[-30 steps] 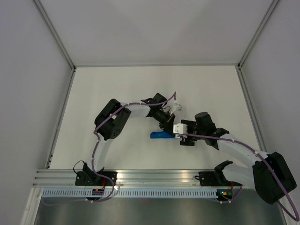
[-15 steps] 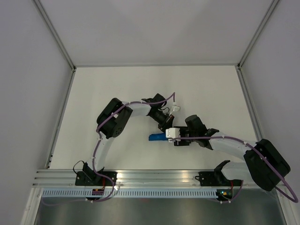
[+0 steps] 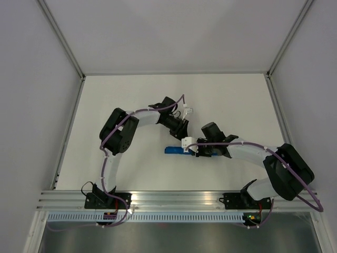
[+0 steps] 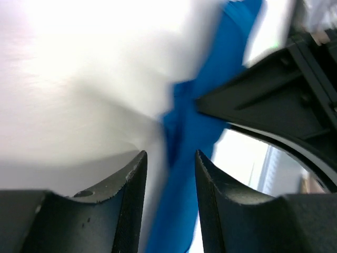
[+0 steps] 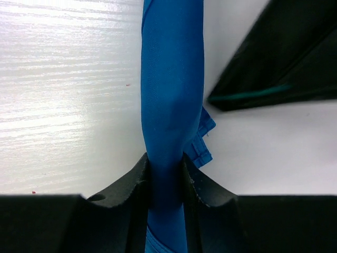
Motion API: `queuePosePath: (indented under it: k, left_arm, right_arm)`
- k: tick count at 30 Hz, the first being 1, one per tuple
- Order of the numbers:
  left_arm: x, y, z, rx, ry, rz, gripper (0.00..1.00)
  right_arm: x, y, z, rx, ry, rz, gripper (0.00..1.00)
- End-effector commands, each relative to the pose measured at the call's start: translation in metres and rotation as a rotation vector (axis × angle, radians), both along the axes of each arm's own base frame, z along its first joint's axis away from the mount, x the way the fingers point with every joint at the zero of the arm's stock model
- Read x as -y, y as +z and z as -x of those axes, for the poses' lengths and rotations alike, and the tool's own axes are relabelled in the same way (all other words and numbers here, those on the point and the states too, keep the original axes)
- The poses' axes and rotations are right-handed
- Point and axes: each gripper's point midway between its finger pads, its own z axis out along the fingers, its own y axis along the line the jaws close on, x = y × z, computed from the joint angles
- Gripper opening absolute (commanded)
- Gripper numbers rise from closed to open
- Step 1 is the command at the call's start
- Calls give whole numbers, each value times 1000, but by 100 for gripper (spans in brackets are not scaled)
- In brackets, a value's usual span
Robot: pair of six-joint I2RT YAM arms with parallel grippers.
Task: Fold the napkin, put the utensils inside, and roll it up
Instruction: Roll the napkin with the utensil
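Note:
The napkin (image 3: 172,150) lies on the table as a tight bright blue roll, lying left to right. My right gripper (image 3: 191,148) is shut on the roll's middle; in the right wrist view both jaws press the napkin (image 5: 171,79) where the gripper (image 5: 166,158) pinches it. My left gripper (image 3: 182,128) hovers just behind the roll. Its jaws stand open in the left wrist view (image 4: 170,155), with the blurred napkin (image 4: 189,126) beyond the gap. The utensils are hidden in every view.
The white table (image 3: 116,95) is bounded by a metal frame with upright posts at the back corners (image 3: 83,77). An aluminium rail (image 3: 174,196) carrying both arm bases runs along the near edge. The other arm's black body fills a corner of each wrist view.
My left gripper has opened and drawn back from the roll toward the far side. My right gripper has moved left along the table and closed on the roll's middle.

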Motion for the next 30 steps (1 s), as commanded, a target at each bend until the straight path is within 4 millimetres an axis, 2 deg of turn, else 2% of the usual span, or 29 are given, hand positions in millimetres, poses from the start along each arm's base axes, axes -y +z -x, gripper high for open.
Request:
queuePosePath:
  k: [1, 2, 3, 4, 5, 6, 7, 8, 11, 13, 14, 15, 16, 18, 20, 21, 22, 24, 25, 30]
  left_arm:
    - [-28, 18, -69, 143, 267, -86, 46]
    - [-36, 20, -81, 170, 317, -107, 46]
    - [-46, 35, -96, 204, 368, -84, 45]
    - [-60, 33, -107, 203, 448, -122, 45]
    - [-62, 37, -109, 210, 472, -129, 44]
    - [-71, 55, -120, 247, 515, -100, 44]
    - [-78, 53, -117, 222, 557, -113, 43]
    - [-86, 55, -123, 249, 611, -135, 43]
    - [-98, 69, -121, 270, 715, -140, 43]
    - [-103, 74, -109, 240, 771, -125, 43]
    - [-105, 76, -110, 248, 803, -114, 43]
    - [-106, 79, -108, 245, 820, -99, 43]
    - [-108, 75, -98, 207, 846, -98, 43]
    - [-104, 79, -94, 210, 865, -57, 43]
    - [-105, 73, -84, 199, 906, -78, 43]
    - [-96, 74, -79, 217, 894, -59, 43]
    - [-95, 68, -72, 199, 906, -73, 43]
    - [-87, 67, -71, 215, 928, -56, 43]
    - [-86, 61, -67, 185, 955, -59, 43]
    - [-69, 58, -71, 170, 1042, -12, 46]
  right_arm:
    - [27, -26, 33, -214, -69, 137, 24]
    - [27, -26, 32, -231, -82, 138, 24]
    - [24, -25, 28, -251, -105, 133, 24]
    - [27, -29, 30, -291, -121, 148, 23]
    - [25, -26, 29, -299, -131, 141, 23]
    - [24, -27, 25, -325, -158, 139, 22]
    - [24, -28, 24, -343, -173, 138, 22]
    - [25, -28, 22, -366, -195, 136, 22]
    - [22, -28, 12, -414, -260, 122, 22]
    - [18, -29, 0, -448, -311, 105, 22]
    - [17, -29, 0, -481, -348, 104, 22]
    - [13, -30, -9, -500, -372, 90, 21]
    - [11, -30, -11, -521, -393, 86, 21]
    - [8, -35, -16, -575, -450, 83, 20]
    - [0, -32, -28, -586, -484, 55, 20]
    - [-4, -33, -33, -606, -519, 46, 20]
    - [-7, -34, -37, -608, -537, 35, 20]
    - [-12, -39, -40, -641, -584, 28, 20]
    - [-16, -37, -46, -640, -597, 14, 20]
    - [-28, -41, -58, -674, -664, -33, 20]
